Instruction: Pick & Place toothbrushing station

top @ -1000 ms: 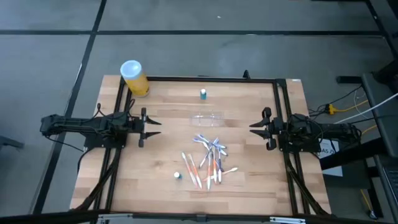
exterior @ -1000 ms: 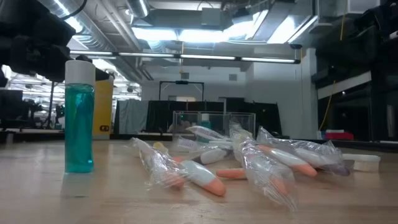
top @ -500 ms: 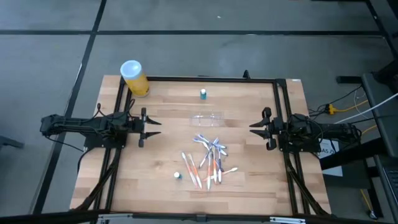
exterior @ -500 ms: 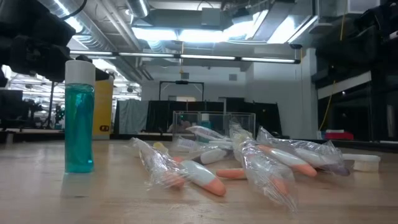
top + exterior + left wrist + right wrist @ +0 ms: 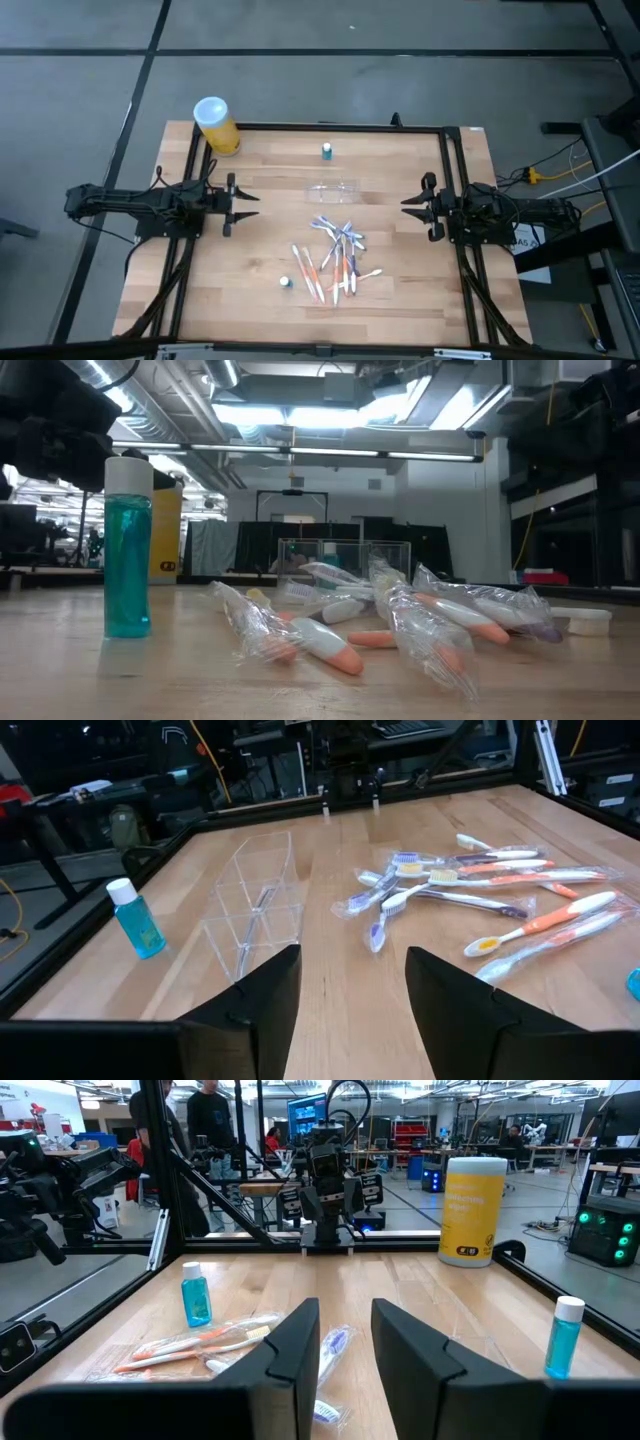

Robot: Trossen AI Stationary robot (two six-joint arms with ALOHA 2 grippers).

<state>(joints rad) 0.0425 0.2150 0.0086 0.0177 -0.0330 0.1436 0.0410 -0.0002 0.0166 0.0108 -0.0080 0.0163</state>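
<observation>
The toothbrushing station, a see-through plastic holder of joined cups, lies near the middle of the wooden table, toward its far side, with nothing touching it. In the left wrist view it sits ahead of that arm, between a small blue bottle and a loose heap of toothbrushes. The left claw waits at the left edge of the table, released and holding nothing, its two fingers standing apart. The right claw waits at the right edge, also released with a gap between its fingers and nothing in it. Both are well apart from the holder. A yellow canister with a white lid stands at the far left corner. Judging from this, the task has hardly begun: the holder has not yet been picked up, so both the lifting and the placing are left to do.
</observation>
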